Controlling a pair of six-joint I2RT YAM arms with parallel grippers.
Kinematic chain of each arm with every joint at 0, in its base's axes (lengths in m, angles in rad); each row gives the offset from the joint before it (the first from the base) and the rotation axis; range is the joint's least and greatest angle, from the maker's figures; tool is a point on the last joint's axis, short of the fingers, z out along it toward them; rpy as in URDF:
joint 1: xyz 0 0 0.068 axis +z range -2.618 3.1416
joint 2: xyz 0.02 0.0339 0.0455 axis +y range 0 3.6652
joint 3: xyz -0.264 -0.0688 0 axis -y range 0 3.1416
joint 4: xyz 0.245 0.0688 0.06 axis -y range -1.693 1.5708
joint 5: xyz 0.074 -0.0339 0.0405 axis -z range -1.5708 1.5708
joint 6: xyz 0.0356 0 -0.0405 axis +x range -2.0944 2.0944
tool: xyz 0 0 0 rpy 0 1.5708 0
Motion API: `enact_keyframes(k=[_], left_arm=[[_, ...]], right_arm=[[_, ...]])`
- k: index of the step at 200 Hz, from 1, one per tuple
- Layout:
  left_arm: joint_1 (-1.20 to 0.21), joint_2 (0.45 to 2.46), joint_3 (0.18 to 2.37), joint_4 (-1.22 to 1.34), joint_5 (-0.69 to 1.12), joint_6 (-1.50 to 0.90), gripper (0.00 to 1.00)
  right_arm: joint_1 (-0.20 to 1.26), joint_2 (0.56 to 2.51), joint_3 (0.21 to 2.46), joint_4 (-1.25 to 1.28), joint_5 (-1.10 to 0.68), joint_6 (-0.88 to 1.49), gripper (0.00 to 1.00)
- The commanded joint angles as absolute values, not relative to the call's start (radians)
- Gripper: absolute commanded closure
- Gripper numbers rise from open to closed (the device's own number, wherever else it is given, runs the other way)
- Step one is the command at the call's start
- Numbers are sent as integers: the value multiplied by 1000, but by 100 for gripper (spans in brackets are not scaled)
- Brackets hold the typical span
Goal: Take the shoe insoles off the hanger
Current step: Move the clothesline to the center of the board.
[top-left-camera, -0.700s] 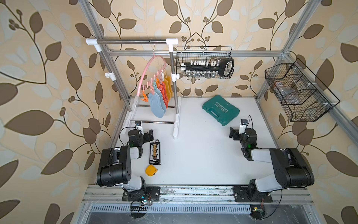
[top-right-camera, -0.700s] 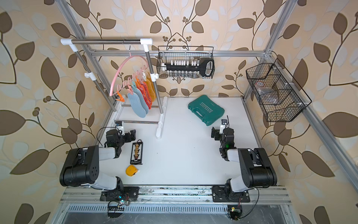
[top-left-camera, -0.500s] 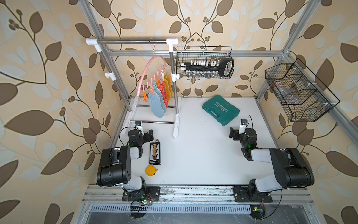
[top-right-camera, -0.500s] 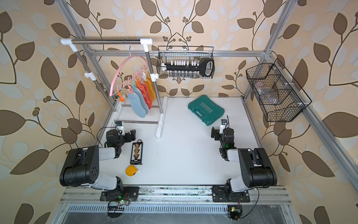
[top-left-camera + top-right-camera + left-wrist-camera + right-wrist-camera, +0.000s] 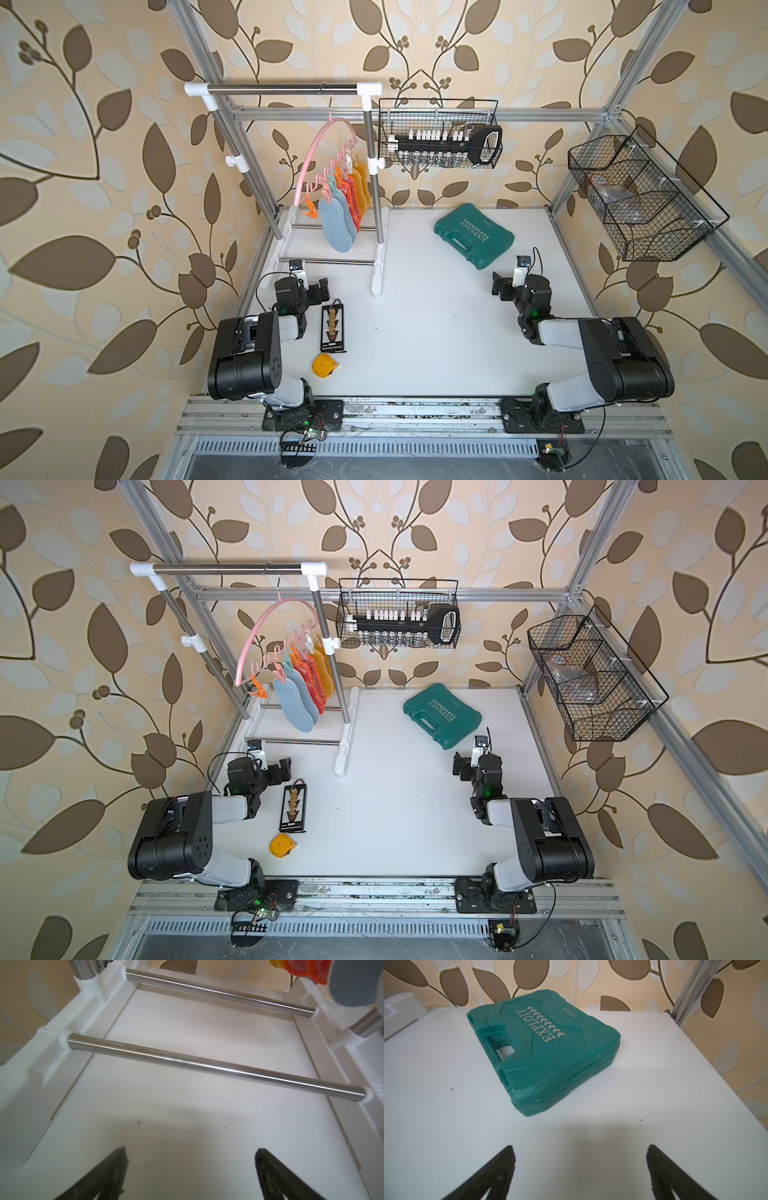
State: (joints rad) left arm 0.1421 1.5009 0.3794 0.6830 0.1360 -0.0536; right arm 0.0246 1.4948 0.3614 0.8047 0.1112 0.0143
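Observation:
The shoe insoles hang in a row from clips on the pink hanger (image 5: 316,139) (image 5: 254,637), which hooks on the rack's top bar at the back left. In both top views the pale blue-grey insoles (image 5: 336,226) (image 5: 296,707) are nearest, then the red-orange ones (image 5: 354,201) (image 5: 314,684), then the mustard-yellow ones (image 5: 363,188) (image 5: 326,672). My left gripper (image 5: 309,286) (image 5: 274,769) (image 5: 191,1153) is open and empty, low over the table in front of the rack's base. The left wrist view catches a blue-grey insole tip (image 5: 353,982). My right gripper (image 5: 515,286) (image 5: 473,766) (image 5: 579,1151) is open and empty, at the right.
The steel-and-white garment rack (image 5: 376,266) stands back left, its base bars (image 5: 207,1068) just ahead of my left gripper. A green tool case (image 5: 473,235) (image 5: 546,1051) lies before my right gripper. A black bit card (image 5: 332,328), a yellow tape measure (image 5: 325,365) and wire baskets (image 5: 438,137) (image 5: 636,199) are about.

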Motion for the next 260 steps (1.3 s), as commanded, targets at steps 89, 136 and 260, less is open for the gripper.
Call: enact_keyframes(k=[89,136,260], left_arm=[[132,1496,402,708,129,-54,1],[123,1456,405,673,198,-11,1],[-280,943,563,39,21,-17,1]], right_arm=[[18,1494,376,810,91,14,2],[20,1196,533,350,-117,-33,2],[21,503,534,-242,115,370,2]])
